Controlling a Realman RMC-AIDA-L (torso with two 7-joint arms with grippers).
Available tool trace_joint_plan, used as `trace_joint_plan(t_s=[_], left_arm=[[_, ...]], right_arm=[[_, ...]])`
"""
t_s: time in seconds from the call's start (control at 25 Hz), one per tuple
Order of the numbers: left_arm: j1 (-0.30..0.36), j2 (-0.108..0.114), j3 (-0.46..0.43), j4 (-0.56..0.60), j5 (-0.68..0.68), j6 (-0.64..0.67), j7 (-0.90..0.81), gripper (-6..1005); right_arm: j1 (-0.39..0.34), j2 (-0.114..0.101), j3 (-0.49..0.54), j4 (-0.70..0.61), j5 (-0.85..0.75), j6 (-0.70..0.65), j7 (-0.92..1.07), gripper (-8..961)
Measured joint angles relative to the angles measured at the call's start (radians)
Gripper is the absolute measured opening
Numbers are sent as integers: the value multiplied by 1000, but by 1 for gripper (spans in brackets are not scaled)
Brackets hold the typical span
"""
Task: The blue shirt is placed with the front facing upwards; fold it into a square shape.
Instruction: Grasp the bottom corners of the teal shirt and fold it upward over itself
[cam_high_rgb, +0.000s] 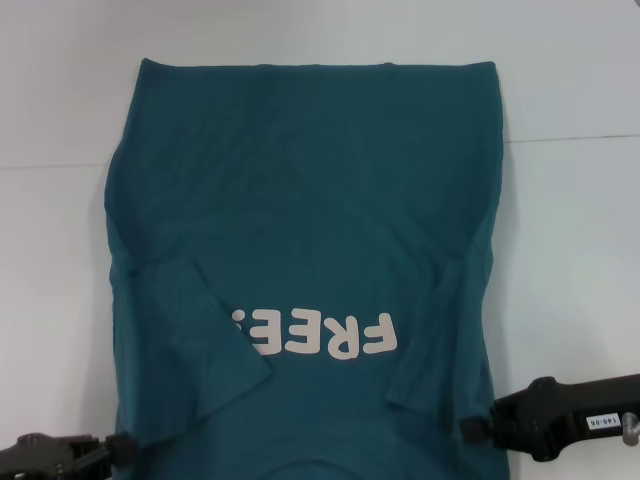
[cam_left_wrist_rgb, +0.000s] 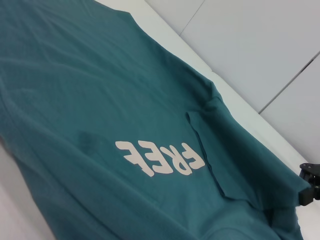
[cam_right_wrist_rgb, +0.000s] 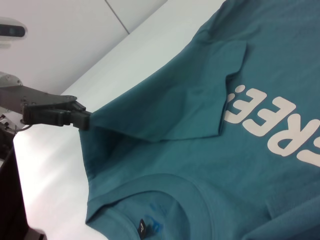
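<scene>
The blue shirt lies front up on the white table, hem far from me, both sleeves folded inward over the chest. Its cream letters FREE read upside down in the head view. My left gripper is at the shirt's near left shoulder corner and is shut on the fabric, which rises to its tip. At the near right shoulder corner, my right gripper pinches the cloth, also seen in the left wrist view. The round neckline with a small dark tag is nearest me.
Bare white table surrounds the shirt on the left, right and far sides. A seam crosses the tabletop behind the shirt's upper part. Part of the robot's body stands beyond the table edge in the right wrist view.
</scene>
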Motion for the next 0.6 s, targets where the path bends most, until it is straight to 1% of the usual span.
trace_joint_plan(t_s=[0.2,0.32,0.48,0.6], left_arm=[[21,2,-9,1,-3,9,23,80],[24,3,-34,4,-7,17,32,80],[7,9,-50,19,-6,8,32,81],[-14,10,-51,28,-1,-6,26,81]], right_arm=[[-12,4,-12,0,0,-13,-11,36],[-12,4,-12,1,0,-14,-19,36],[-7,5,-3,1,3,-4,-23,36],[3,5,10,5,10,11,-23,36]])
